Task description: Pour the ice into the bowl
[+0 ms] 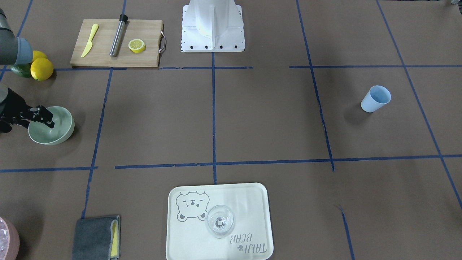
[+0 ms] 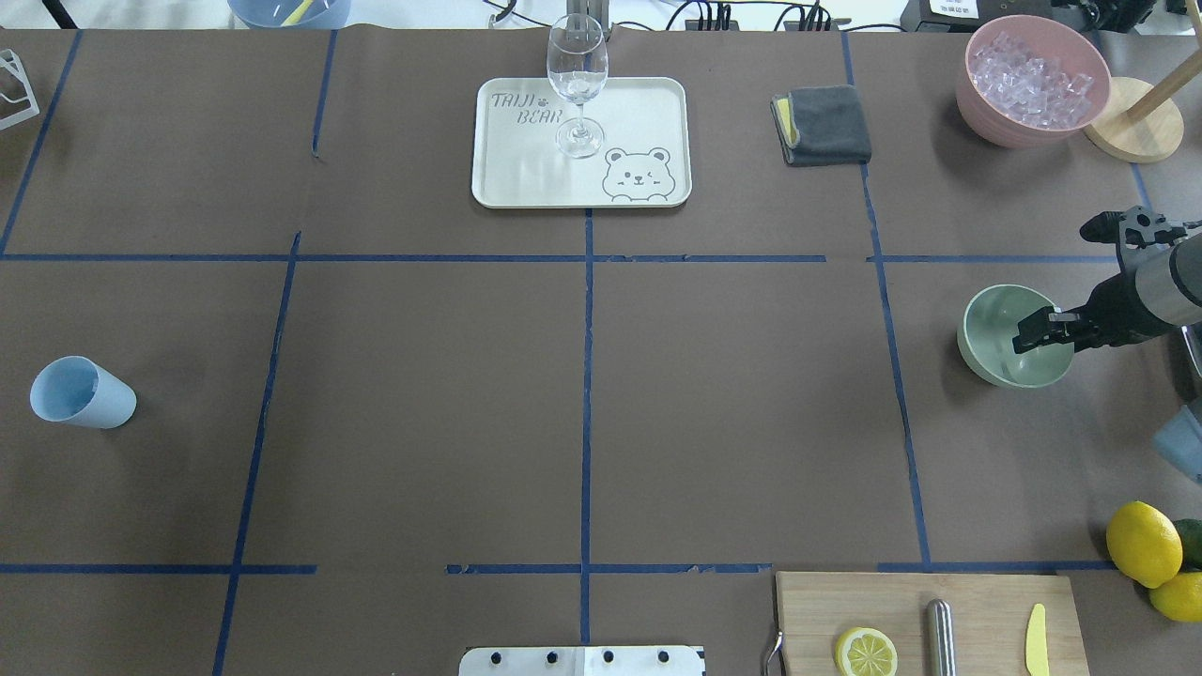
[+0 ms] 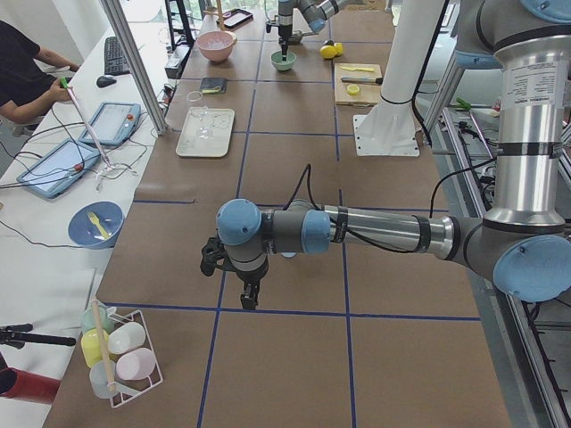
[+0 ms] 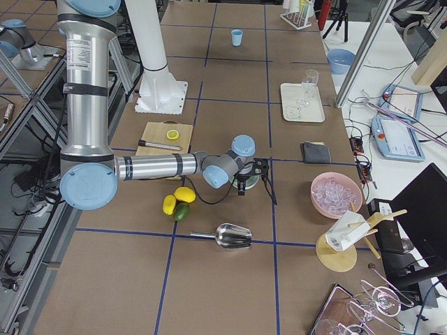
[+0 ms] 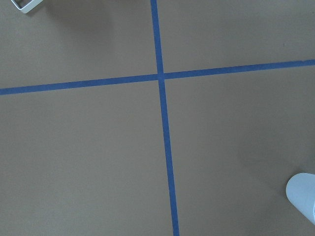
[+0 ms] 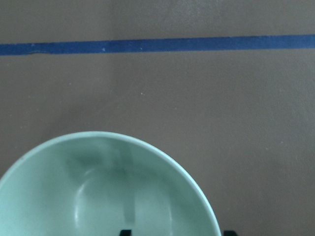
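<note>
Straddling the rim of the round pale mint-green bowl [image 2: 992, 325], the right gripper [image 2: 1031, 331] has its jaws spread, clasping nothing; its fingertips barely show.

The bowl [image 2: 993, 324] is a round, pale mint-green one, smooth and plain, with no pattern on it. It sits on the brown worktop [image 2: 732, 404] far over on the robot's right side, in the square just outside a long blue tape line [image 2: 892, 376]. Its mouth faces up. From the right wrist camera its inside [image 6: 123, 196] looks glossy and bare down to the flat bottom, with only soft reflections. Whether it rests quite level I can't tell. The right end effector [image 2: 1028, 338] hangs at the rim on the bowl's outer side, one finger inside the wall and one outside, with a gap wider than the wall.
</note>
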`<move>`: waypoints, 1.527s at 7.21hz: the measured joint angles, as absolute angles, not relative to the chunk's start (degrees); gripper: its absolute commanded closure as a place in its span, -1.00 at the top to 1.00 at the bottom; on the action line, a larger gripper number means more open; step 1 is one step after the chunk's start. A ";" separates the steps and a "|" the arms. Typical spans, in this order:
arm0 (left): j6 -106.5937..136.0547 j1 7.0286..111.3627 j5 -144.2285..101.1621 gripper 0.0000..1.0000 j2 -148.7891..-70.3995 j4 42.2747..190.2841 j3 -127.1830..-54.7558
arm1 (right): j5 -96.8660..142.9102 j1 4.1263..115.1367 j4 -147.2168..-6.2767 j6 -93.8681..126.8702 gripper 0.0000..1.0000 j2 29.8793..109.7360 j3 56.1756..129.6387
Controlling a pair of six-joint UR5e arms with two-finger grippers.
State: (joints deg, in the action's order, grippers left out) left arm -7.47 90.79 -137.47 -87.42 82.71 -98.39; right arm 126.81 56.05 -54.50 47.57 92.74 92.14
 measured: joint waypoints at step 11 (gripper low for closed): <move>-7.49 90.81 -138.33 1.00 -87.49 85.15 -99.51 | 119.68 38.10 -67.31 85.08 -1.00 70.94 103.15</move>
